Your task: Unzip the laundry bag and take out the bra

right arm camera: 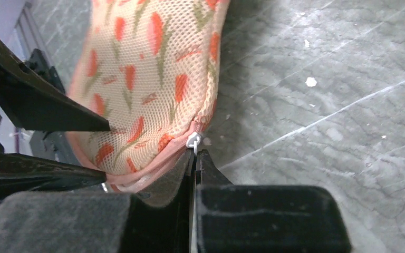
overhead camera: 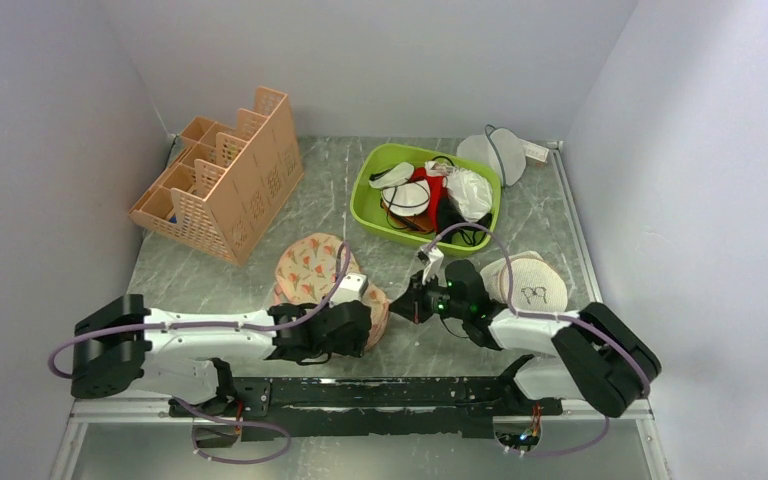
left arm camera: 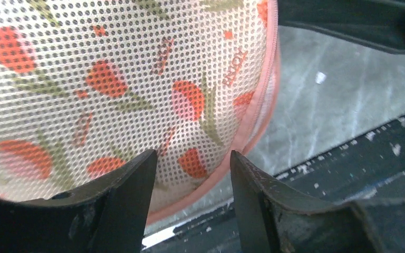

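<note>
At the near edge of the tabletop [overhead camera: 325, 200], the right gripper [right arm camera: 195, 156] is pressed together on the small white zipper pull [right arm camera: 193, 140]. The pull sits on the pink trim at about 4 o'clock on the laundry bag [right arm camera: 147, 68] in the top view. The left gripper [left arm camera: 192, 174] is spread, its fingers straddling the bag's near lobe at roughly 9 o'clock from the pull; whether they bear on the mesh cannot be told. The zip looks closed, so the unzipping is judged barely begun. The step would be done best if the bag were pinned by the left gripper and the pull drawn along the curve of the trim, not away from it, so that the light pouch is not dragged. The bra is not seen and is presumed to be inside the bag. Farther off, at 1 o'clock, a green tub [overhead camera: 363, 190] of garments stands.
</note>
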You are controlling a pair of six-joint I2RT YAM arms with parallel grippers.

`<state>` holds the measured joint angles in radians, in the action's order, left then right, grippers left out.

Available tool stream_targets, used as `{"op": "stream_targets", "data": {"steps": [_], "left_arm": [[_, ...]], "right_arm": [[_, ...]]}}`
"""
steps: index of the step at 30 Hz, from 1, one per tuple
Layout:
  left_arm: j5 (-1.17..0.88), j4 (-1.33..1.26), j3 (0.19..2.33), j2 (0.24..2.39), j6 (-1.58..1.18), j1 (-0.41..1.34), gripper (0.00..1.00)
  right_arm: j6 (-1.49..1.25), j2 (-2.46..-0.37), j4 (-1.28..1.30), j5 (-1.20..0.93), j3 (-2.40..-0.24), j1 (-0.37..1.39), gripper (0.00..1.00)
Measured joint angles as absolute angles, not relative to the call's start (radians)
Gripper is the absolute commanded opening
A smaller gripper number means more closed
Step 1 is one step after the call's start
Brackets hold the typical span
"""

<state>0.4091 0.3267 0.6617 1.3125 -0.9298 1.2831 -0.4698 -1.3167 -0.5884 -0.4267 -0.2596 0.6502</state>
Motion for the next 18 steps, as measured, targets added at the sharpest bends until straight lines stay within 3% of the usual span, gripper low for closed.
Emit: {"op": "stream_targets", "data": {"steps": [6, 11, 15, 18], "left_arm": [[0.407, 0.416, 0.782, 1.259, -0.817, 1.304, 0.68], [0.412, 0.415, 0.869, 1.344, -0.752, 1.314, 0.67], [0.435, 0.439, 0.885, 1.449, -0.74, 1.335, 0.65], [0.46, 0.469, 0.883, 1.498, -0.749, 1.342, 0.57]], "right_arm": [[-0.503, -1.211, -0.583, -0.439, -0.213, 0.702, 0.0], [-0.528, -1.199, -0.586, -0.454, -0.194, 0.757, 0.0], [-0.548, -1.197, -0.603, -0.458, -0.176, 0.788, 0.0], [-0.562, -1.196, -0.614, -0.458, -0.169, 0.799, 0.0]]}}
